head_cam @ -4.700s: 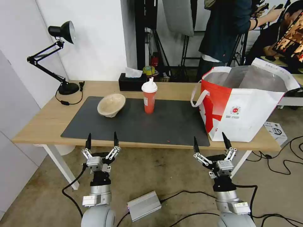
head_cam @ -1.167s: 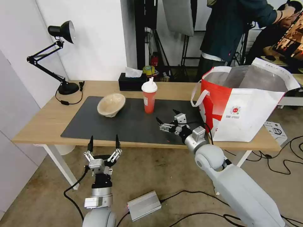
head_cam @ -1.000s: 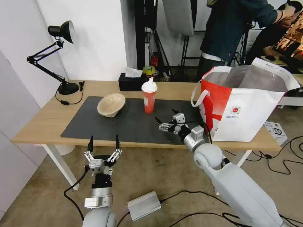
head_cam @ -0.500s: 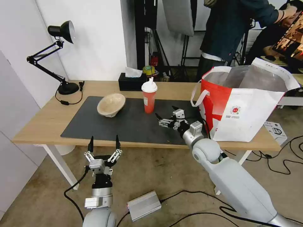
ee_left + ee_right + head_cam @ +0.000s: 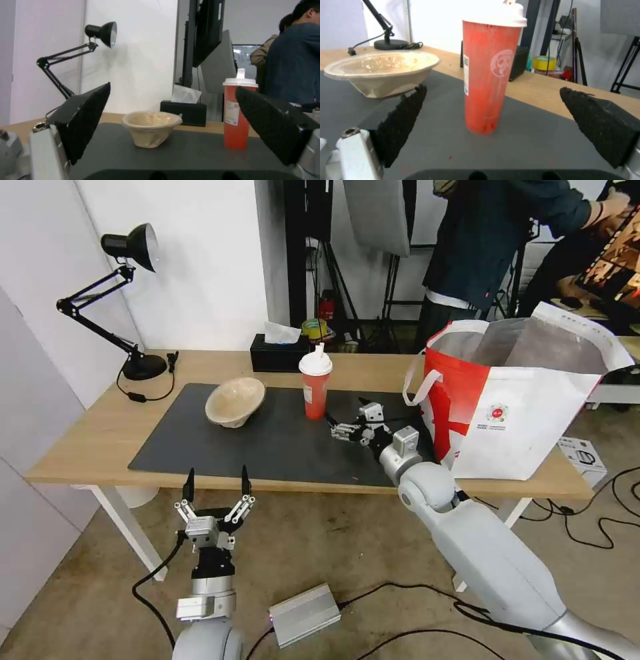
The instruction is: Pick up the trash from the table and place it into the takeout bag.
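The cup (image 5: 315,385) stands upright near the middle of the frame, on the far part of the grey mat (image 5: 267,447) that covers the light-wood table (image 5: 87,440). It is a tall red tumbler with a white domed lid and spout, a white label down one side and a pale round emblem on its wall. The right pincer (image 5: 345,419) hovers low over the mat just right of the cup, fingers spread wide and apart from it; in the right wrist view the cup (image 5: 490,72) stands between the two black pads (image 5: 403,120). Left of the cup sits the beige pulp bowl (image 5: 235,402), upright, its wall creased. At the right end of the table stands the bag (image 5: 527,393), red and white with white handles, silver lining and a small red round logo, its mouth open. The left pincer (image 5: 215,483) is held just in front of the table's near edge in the lower left, fingers open.
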